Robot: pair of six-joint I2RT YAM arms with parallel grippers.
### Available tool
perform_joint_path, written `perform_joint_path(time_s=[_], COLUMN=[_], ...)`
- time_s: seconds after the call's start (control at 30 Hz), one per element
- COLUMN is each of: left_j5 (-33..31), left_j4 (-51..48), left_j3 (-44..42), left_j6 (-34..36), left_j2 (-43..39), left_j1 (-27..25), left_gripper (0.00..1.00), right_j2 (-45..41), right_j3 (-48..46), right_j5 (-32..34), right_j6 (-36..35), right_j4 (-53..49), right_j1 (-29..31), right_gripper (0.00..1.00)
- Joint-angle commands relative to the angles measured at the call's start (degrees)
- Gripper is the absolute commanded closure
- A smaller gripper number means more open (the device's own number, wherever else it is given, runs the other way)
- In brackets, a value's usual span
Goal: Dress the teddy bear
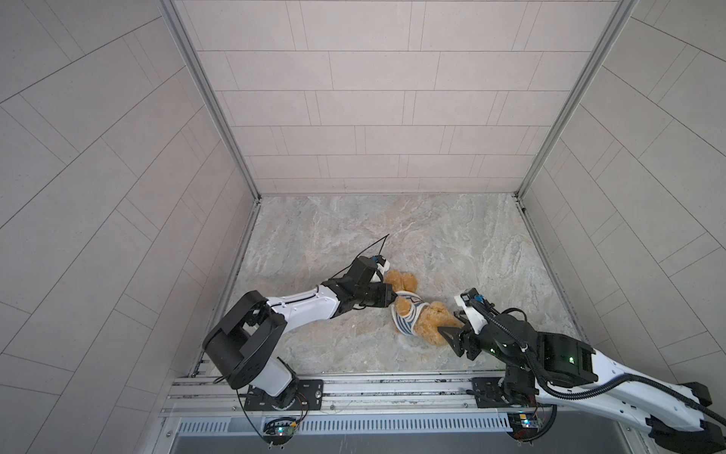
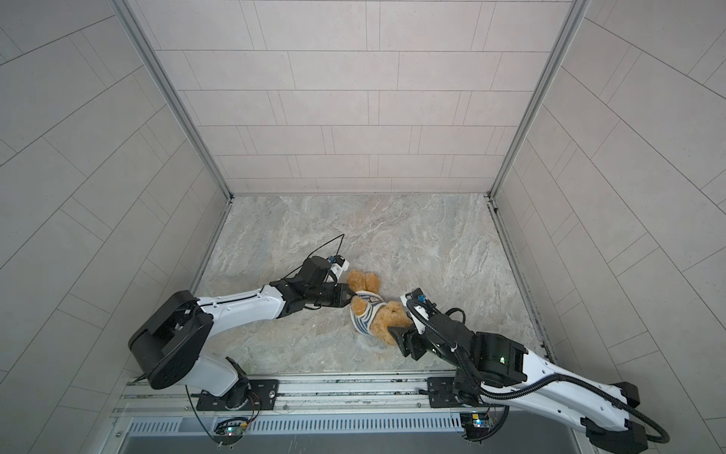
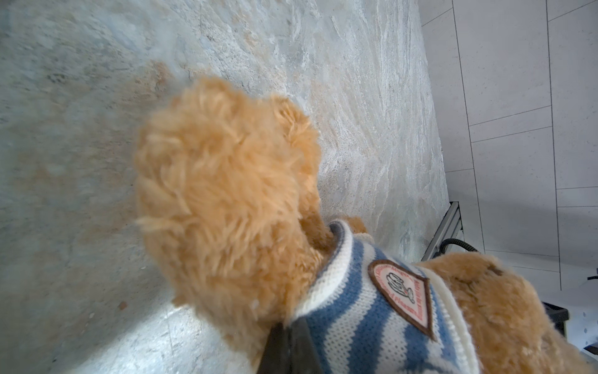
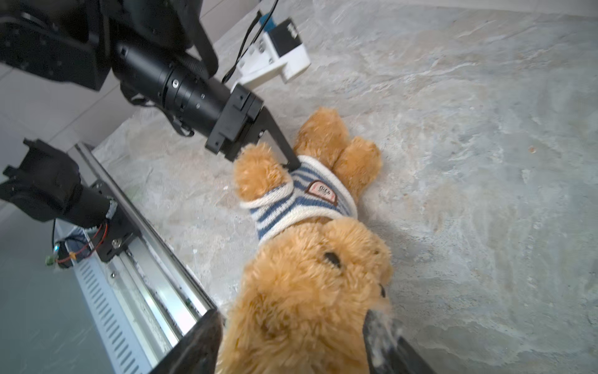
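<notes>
The teddy bear lies on the marble tabletop, its head toward my right arm and its legs toward the back. It wears a blue-and-white striped shirt with a badge. My left gripper is shut on the shirt's edge, beside one fluffy arm. My right gripper stands open, its fingers on either side of the bear's head.
The marble tabletop is boxed in by tiled walls at the back and both sides. A metal rail carrying both arm bases runs along the front edge, close to the bear's head.
</notes>
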Motion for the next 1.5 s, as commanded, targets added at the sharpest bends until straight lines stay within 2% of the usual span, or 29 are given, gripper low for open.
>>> perform_joint_path(time_s=[0.0, 0.27, 0.37, 0.43, 0.6, 0.8, 0.93, 1.1, 1.27, 1.47], left_j5=[0.6, 1.9, 2.3, 2.3, 2.3, 1.4, 0.0, -4.1, -8.6, -12.9], left_j4=[1.0, 3.4, 4.0, 4.3, 5.5, 2.2, -2.0, -8.5, -17.1, -24.1], left_j3=[1.0, 0.3, 0.4, 0.3, -0.5, -0.8, -2.9, -6.0, -5.4, -5.2], left_j6=[-0.9, -2.8, -3.4, -3.7, -4.0, -1.7, 0.3, 0.8, 2.1, 1.8], left_j2=[1.1, 2.6, 3.0, 2.8, 1.8, -2.7, -9.1, -19.7, -29.6, -37.9], left_j1=[0.5, 1.2, 1.4, 1.4, 1.4, 1.4, 1.8, 3.9, 5.1, 5.5], left_gripper=[1.0, 1.0, 1.0, 1.0, 1.0, 1.0, 0.88, 0.77, 0.68, 0.61], right_j2=[3.5, 11.0, 12.8, 13.9, 14.9, 14.9, 15.9, 15.6, 15.5, 14.8], right_j3=[0.1, 1.2, 1.1, 1.7, 4.3, 6.4, 9.6, 12.4, 12.3, 9.7], right_j5=[4.9, 10.6, 14.9, 16.1, 18.5, 17.7, 15.8, 12.5, 6.8, 1.8], right_j6=[-1.6, -2.0, -1.1, -1.1, -1.3, -0.3, 2.9, 7.2, 12.1, 14.3], right_j4=[-1.9, -2.8, -2.6, -2.3, -2.5, -1.0, 0.3, 7.1, 12.5, 16.2], right_j1=[3.8, 7.5, 8.5, 8.6, 8.6, 8.6, 8.6, 7.8, 4.0, -1.3], right_gripper=[0.27, 0.26, 0.29, 0.35, 0.6, 0.88, 1.0, 1.0, 1.0, 1.0])
